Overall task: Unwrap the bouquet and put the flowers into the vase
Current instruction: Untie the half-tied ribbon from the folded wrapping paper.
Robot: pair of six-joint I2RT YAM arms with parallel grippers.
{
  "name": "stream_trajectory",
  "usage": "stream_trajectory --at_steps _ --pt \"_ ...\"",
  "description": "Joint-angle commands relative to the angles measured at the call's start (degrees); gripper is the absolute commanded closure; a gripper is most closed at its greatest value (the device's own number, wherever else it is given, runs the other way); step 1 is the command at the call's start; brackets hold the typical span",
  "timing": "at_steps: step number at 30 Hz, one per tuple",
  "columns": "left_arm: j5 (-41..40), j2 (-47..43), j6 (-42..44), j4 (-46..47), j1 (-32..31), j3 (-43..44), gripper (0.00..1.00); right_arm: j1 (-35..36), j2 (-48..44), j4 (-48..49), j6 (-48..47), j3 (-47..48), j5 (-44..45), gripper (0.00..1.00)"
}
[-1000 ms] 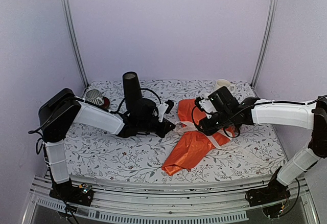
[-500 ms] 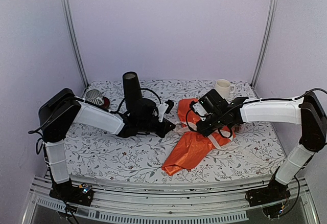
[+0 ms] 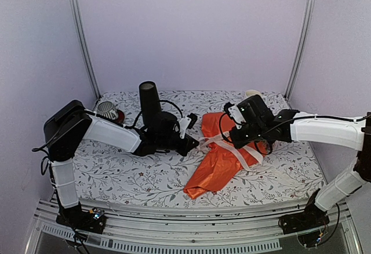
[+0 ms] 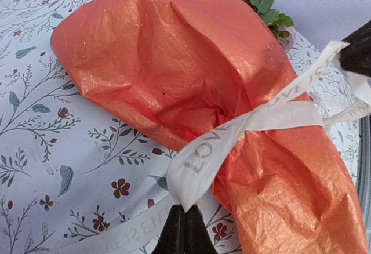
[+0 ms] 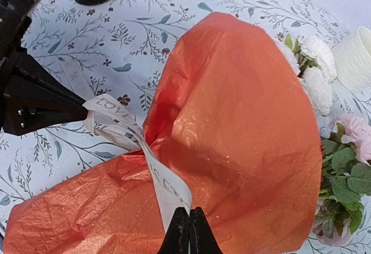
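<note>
Left pincer (image 4: 184, 214): closed, tips pinching one flat tail of the ribbon (image 4: 232, 138) low over the table (image 3: 127, 178). Right pincer (image 5: 189, 213): closed too, nipping another stretch of that ribbon on top of the orange paper.

The ribbon runs between my two pincers and is wrapped around the waist of the bouquet (image 3: 220, 161). Printed lettering shows on it.

The bouquet lies on its side between my arms, narrow end toward the near edge and wide mouth toward the back right. It is not yet unwrapped.

Flowers (image 5: 342, 167): white and pink heads with green leaves poke out of the mouth, just beside the mug (image 5: 355, 57).

Vase (image 3: 150, 100): upright at back left, behind my left wrist and apart from the bouquet.
</note>
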Motion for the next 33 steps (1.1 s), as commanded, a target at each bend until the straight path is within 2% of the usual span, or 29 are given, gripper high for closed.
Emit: stream_trajectory --at_steps 1,5,8,10,12,15,22,26,28,33 --pt "-0.20 -0.51 -0.17 -0.31 0.53 0.18 1.00 -1.47 -6.75 3.83 2.95 -3.29 2.33 0.97" --pt "-0.02 -0.71 -0.18 -0.13 0.60 0.09 1.00 -2.76 -10.85 5.42 2.85 -5.65 -1.42 0.94" --pt "0.10 -0.62 -0.17 -0.16 0.64 0.25 1.00 -2.77 -10.46 4.70 0.51 -5.30 -4.69 0.92" --pt "0.17 -0.63 -0.13 -0.15 0.58 0.38 1.00 -2.75 -9.20 3.76 0.08 -4.75 -6.61 0.85" --pt "0.28 -0.61 -0.19 -0.14 0.63 0.50 1.00 -2.73 -7.64 2.73 -1.03 -3.83 -8.53 0.88" --pt "0.25 -0.53 -0.26 -0.21 0.57 0.66 1.00 -2.70 -6.64 2.38 -0.33 -3.23 -6.44 0.96" --pt "-0.09 -0.60 -0.18 -0.70 0.68 0.69 1.00 -2.74 -8.38 2.83 0.32 -3.31 -3.89 0.97" --pt "-0.35 -0.57 -0.21 -0.75 0.59 0.62 1.00 -2.81 -9.32 2.27 3.41 -4.00 4.13 0.97" --pt "-0.36 -0.57 -0.35 -0.66 0.60 0.57 1.00 -3.44 -11.08 2.94 5.34 -5.41 8.09 0.97" --pt "-0.69 -0.73 -0.35 -0.65 0.67 -0.13 1.00 -8.71 -20.31 9.31 9.71 -12.58 6.96 0.97"
